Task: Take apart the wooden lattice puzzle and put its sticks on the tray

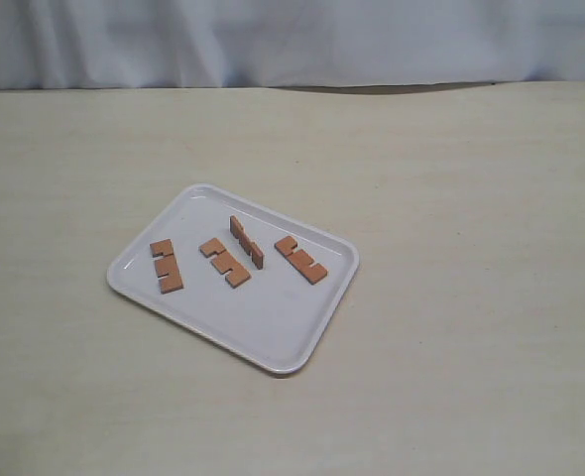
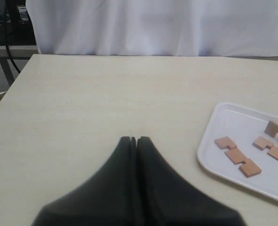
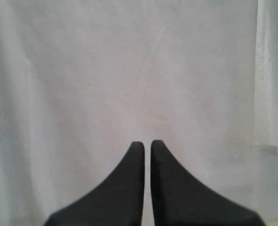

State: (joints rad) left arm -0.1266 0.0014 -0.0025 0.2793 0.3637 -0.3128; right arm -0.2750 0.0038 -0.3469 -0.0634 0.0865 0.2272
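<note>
Looks like a lab test bench: a pale table [image 1: 471,198] backed by hung white cloth [image 1: 292,40]

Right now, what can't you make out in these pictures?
- Exterior view: both arms lie outside the frame, so neither shows.
- Left wrist view: the tray runs off the picture's right edge, so only three sticks show, two of them cut off.
- Right wrist view: the right gripper faces only white cloth; nothing else shows.
- Exterior view: the stick on edge hides its own far face.
</note>
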